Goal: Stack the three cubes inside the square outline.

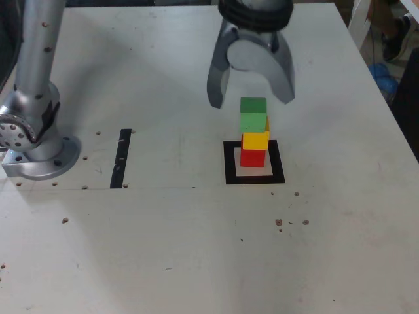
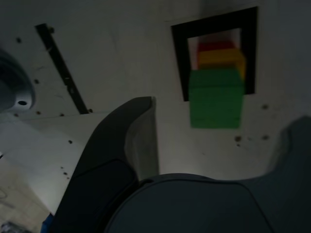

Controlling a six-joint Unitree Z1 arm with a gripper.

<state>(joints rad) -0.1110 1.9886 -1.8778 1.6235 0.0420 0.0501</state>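
Exterior view, tower: red cube (image 1: 253, 158) at the bottom, yellow cube (image 1: 255, 141) on it, green cube (image 1: 253, 122) on top; the yellow one sits a little to the exterior view's right of the green.
Exterior view, outline: the black square outline (image 1: 281, 171) surrounds the red cube's base, with white showing beside it.
Exterior view, jaws: the gripper (image 1: 251, 95) hangs above and behind the tower, fingers spread wide, gripping nothing.
Wrist view, tower: green nearest the camera, yellow and red partly hidden behind it (the picture is dim, but the colours read well enough).
Wrist view, jaws: released, with bare tabletop (image 2: 182, 155) showing between the fingers and the green cube apart from them.
Done: all three cubes stacked, the lowest within the frame; the slight misalignment looks harmless.
Left: probably no more placing, just taking the arm well away without brushing the top cube.
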